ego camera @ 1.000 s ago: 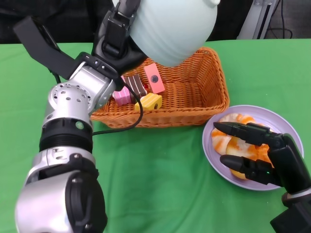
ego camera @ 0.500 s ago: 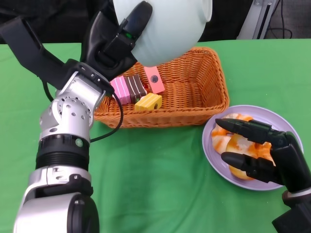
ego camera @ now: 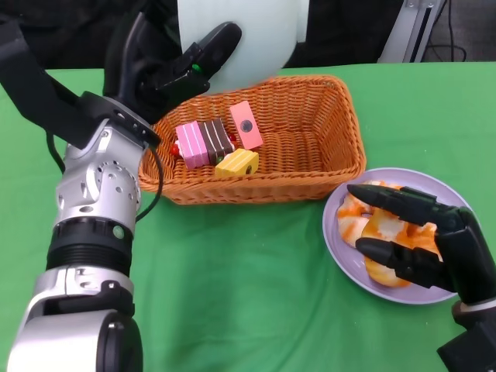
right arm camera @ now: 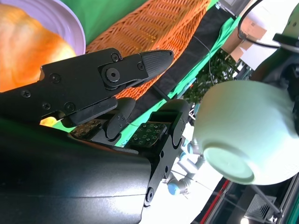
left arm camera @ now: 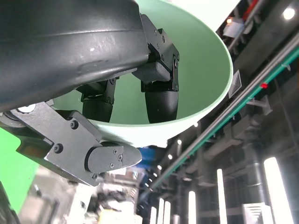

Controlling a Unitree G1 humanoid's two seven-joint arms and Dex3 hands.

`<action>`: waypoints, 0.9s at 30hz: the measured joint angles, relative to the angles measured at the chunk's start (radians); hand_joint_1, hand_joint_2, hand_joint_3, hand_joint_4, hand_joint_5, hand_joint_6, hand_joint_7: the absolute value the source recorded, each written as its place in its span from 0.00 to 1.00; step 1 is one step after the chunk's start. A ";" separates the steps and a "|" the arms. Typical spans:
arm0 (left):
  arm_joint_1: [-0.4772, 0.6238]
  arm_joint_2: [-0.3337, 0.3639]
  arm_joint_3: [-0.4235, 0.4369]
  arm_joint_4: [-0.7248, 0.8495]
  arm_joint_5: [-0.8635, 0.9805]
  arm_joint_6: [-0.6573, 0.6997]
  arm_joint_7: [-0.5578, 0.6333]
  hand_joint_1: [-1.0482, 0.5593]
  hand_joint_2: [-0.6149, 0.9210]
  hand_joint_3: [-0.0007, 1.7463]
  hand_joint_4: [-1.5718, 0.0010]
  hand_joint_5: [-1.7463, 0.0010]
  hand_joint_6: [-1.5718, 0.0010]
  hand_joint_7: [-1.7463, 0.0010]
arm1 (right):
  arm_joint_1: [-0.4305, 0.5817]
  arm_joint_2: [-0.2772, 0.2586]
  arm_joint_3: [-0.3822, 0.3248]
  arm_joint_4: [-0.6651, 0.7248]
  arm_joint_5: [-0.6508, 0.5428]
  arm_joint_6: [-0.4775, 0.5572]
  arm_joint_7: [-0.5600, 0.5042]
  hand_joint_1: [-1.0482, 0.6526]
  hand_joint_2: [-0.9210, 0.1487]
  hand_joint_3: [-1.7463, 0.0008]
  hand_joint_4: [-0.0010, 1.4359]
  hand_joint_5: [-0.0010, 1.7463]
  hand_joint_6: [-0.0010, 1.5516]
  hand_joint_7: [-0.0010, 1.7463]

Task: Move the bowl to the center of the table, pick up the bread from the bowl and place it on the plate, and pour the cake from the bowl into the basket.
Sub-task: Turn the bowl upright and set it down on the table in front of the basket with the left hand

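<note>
Pale green bowl (ego camera: 240,35) gripped at its rim by the left hand (ego camera: 167,70), raised above the basket's (ego camera: 310,167) far left corner, tipped on its side, cakes (ego camera: 217,143) in the basket's left end, right hand (ego camera: 422,244) spread loose over bread (ego camera: 372,225) on the plate (ego camera: 449,190), holding nothing
</note>
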 measured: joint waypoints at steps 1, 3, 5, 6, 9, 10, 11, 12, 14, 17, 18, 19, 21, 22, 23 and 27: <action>0.003 0.001 -0.005 -0.003 0.008 -0.018 0.000 0.57 0.86 0.51 0.53 0.00 0.53 0.15 | 0.000 0.000 -0.004 0.000 0.004 0.000 0.004 0.31 0.00 0.94 0.67 0.08 0.49 0.00; 0.009 0.003 -0.014 -0.013 0.027 -0.047 0.000 0.58 0.84 0.54 0.53 0.01 0.53 0.16 | 0.000 0.000 -0.011 0.000 0.007 -0.001 0.015 0.31 0.00 0.93 0.66 0.08 0.48 0.00; 0.024 0.003 -0.026 -0.030 0.041 -0.079 0.002 0.58 0.83 0.56 0.53 0.02 0.52 0.17 | 0.000 0.000 -0.017 -0.002 0.014 -0.002 0.027 0.30 0.00 0.93 0.66 0.08 0.48 0.00; 0.033 0.004 -0.029 -0.039 0.052 -0.095 0.004 0.58 0.83 0.56 0.53 0.01 0.52 0.17 | 0.000 0.000 -0.020 -0.004 0.018 -0.002 0.033 0.30 0.00 0.93 0.66 0.08 0.48 0.00; 0.049 0.007 -0.042 -0.047 0.095 -0.155 0.024 0.57 0.83 0.56 0.53 0.01 0.53 0.18 | 0.000 -0.001 -0.025 -0.012 0.026 -0.004 0.049 0.30 0.00 0.93 0.66 0.08 0.49 0.00; 0.054 0.009 -0.047 -0.050 0.112 -0.185 0.032 0.57 0.84 0.56 0.53 0.01 0.53 0.18 | 0.000 -0.001 -0.027 -0.013 0.028 -0.006 0.053 0.30 0.00 0.93 0.67 0.08 0.49 0.00; 0.059 0.012 -0.049 -0.052 0.120 -0.212 0.037 0.58 0.84 0.55 0.53 0.01 0.54 0.18 | 0.000 -0.001 -0.029 -0.014 0.031 -0.007 0.057 0.30 0.00 0.94 0.67 0.08 0.49 0.01; 0.065 0.016 -0.050 -0.053 0.125 -0.237 0.039 0.58 0.84 0.55 0.53 0.01 0.54 0.18 | 0.000 -0.001 -0.031 -0.014 0.038 -0.009 0.062 0.30 0.00 0.94 0.67 0.08 0.49 0.01; 0.078 0.024 -0.053 -0.053 0.138 -0.276 0.039 0.58 0.85 0.55 0.53 0.01 0.54 0.18 | 0.000 -0.001 -0.042 -0.016 0.047 -0.011 0.069 0.30 0.00 0.94 0.67 0.08 0.50 0.01; 0.093 0.035 -0.059 -0.053 0.150 -0.341 0.039 0.59 0.84 0.55 0.55 0.00 0.55 0.17 | -0.001 0.000 -0.055 -0.020 0.057 -0.011 0.085 0.30 0.00 0.95 0.67 0.08 0.50 0.01; 0.100 0.041 -0.062 -0.052 0.163 -0.384 0.039 0.58 0.84 0.55 0.55 0.00 0.55 0.16 | -0.001 0.001 -0.057 -0.020 0.059 -0.011 0.093 0.31 0.00 0.95 0.67 0.08 0.49 0.01; 0.109 0.048 -0.067 -0.051 0.187 -0.436 0.046 0.57 0.83 0.56 0.56 0.00 0.56 0.15 | -0.001 0.001 -0.058 -0.020 0.063 -0.012 0.099 0.31 0.00 0.95 0.67 0.08 0.49 0.01; 0.122 0.063 -0.079 -0.040 0.245 -0.541 0.074 0.57 0.84 0.56 0.56 0.00 0.57 0.14 | -0.002 0.001 -0.060 -0.020 0.069 -0.012 0.110 0.31 0.00 0.95 0.67 0.08 0.49 0.01; 0.127 0.071 -0.084 -0.030 0.275 -0.598 0.090 0.57 0.86 0.54 0.56 0.00 0.58 0.13 | -0.003 0.001 -0.061 -0.020 0.069 -0.012 0.111 0.31 0.00 0.95 0.67 0.08 0.49 0.00; 0.130 0.080 -0.090 -0.017 0.297 -0.649 0.103 0.57 0.86 0.53 0.56 0.00 0.58 0.13 | -0.005 0.001 -0.062 -0.020 0.069 -0.011 0.111 0.31 0.00 0.95 0.67 0.08 0.49 0.00; 0.137 0.109 -0.101 0.038 0.378 -0.815 0.170 0.57 0.89 0.48 0.56 0.00 0.59 0.13 | -0.013 0.001 -0.064 -0.019 0.069 -0.011 0.112 0.31 0.00 0.95 0.68 0.09 0.50 0.01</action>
